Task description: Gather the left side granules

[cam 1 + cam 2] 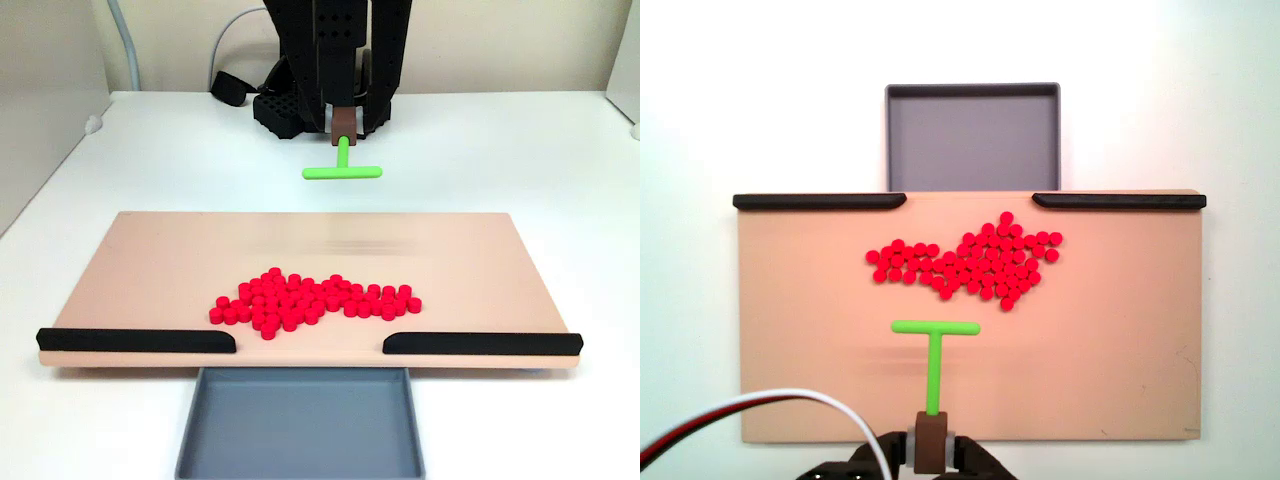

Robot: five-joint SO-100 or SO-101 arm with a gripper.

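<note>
Dozens of granules [970, 262], 2 black strips [820, 201], 1 tray [973, 90].

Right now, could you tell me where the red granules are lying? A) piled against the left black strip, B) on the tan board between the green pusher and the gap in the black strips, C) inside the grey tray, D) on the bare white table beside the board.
B: the granules lie clustered on the tan board, ahead of the green pusher held in the gripper; the grey tray holds none.

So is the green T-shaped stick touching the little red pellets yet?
Apart. In a fixed view from above, bare tan board shows between the crossbar of the green T-shaped plastic pusher and the nearest of the tiny red plastic granules.
</note>
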